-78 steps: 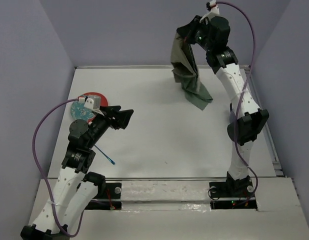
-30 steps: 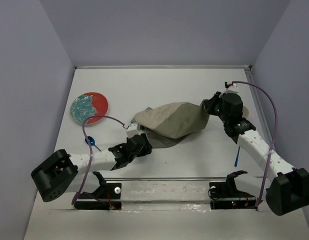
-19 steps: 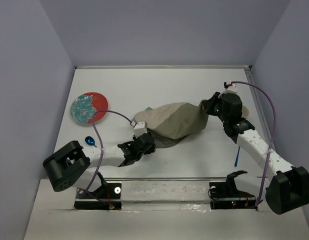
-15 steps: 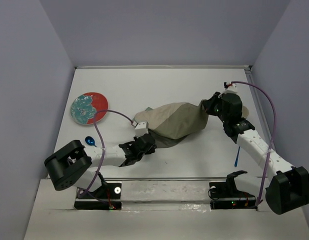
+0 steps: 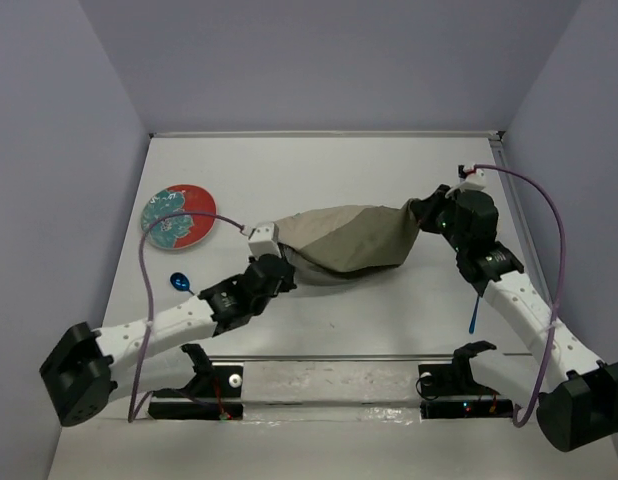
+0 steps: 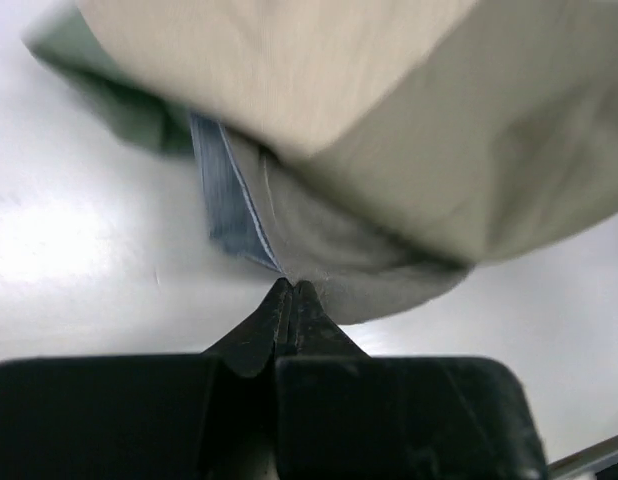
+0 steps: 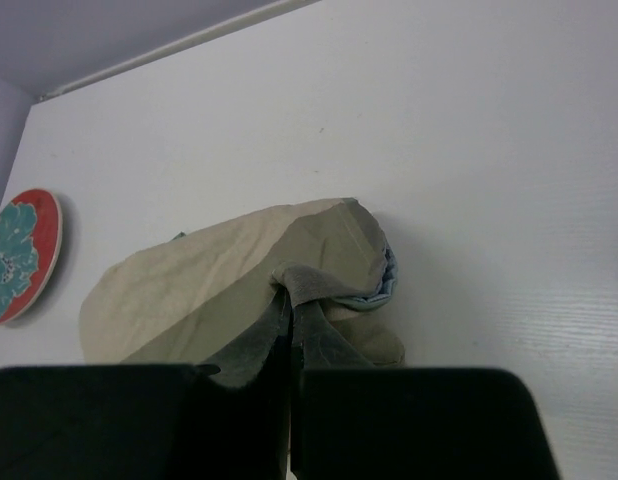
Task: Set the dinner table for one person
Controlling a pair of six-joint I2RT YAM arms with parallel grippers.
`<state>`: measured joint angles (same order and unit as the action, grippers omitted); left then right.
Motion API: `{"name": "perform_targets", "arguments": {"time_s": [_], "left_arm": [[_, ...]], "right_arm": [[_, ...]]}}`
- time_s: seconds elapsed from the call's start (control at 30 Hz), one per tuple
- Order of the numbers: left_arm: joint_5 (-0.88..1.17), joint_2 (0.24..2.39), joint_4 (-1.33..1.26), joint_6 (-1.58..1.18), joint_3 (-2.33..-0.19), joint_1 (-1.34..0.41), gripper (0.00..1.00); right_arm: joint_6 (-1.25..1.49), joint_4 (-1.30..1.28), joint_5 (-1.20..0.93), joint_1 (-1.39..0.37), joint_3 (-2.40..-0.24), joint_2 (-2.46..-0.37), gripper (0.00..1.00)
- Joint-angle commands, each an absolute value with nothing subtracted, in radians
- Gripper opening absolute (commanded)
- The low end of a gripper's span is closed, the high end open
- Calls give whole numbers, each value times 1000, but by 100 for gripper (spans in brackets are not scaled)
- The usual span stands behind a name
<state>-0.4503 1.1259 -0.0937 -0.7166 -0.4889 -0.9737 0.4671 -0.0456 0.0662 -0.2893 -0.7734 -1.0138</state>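
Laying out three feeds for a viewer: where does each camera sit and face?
Top external: above and behind the bases, looking down on the dinner table; both arms, left gripper and right gripper pinching the placemat.
Left wrist: on the left arm, facing the placemat closely; shut fingers show.
Right wrist: on the right arm, facing placemat and red plate; shut fingers show.
Shared by all: the placemat.

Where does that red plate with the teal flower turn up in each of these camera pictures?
Top external: the red plate lies at mid-left, apart from the olive placemat.
Left wrist: not in it.
Right wrist: the red plate is cut off by the left edge.
Shared landmark: the bunched olive placemat, which shows in all three views.
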Motion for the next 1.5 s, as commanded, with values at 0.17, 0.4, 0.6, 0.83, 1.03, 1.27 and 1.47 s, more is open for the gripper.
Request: {"name": "perform_targets", "arguments": {"time_s": [0.17, 0.4, 0.6, 0.83, 1.03, 1.27, 1.47], "left_arm": [[-421, 706, 124, -528, -773, -712, 0], [-359, 696, 158, -453, -1012, -617, 0], [-393, 768, 69, -411, -1115, -580, 0], [-174, 1026, -64, -482, -1161, -339, 0], [84, 1328, -62, -549, -1467, -99, 0], [149, 1486, 101, -493, -1864, -12, 0], [140, 1284, -30, -492, -1499, -8, 0]], "right_arm": [[419, -265, 109, -290, -959, -807, 0], [411, -408, 144, -290, -1109, -695, 0], [396, -419, 207, -290, -1158, -713, 0], [379, -247, 261, -281, -1167, -932, 0], [391, -187, 114, -135, -1448, -1270, 0], [402, -261, 9, -54, -1850, -1448, 0], [434, -233, -83, -54, -1644, -1326, 0]]}}
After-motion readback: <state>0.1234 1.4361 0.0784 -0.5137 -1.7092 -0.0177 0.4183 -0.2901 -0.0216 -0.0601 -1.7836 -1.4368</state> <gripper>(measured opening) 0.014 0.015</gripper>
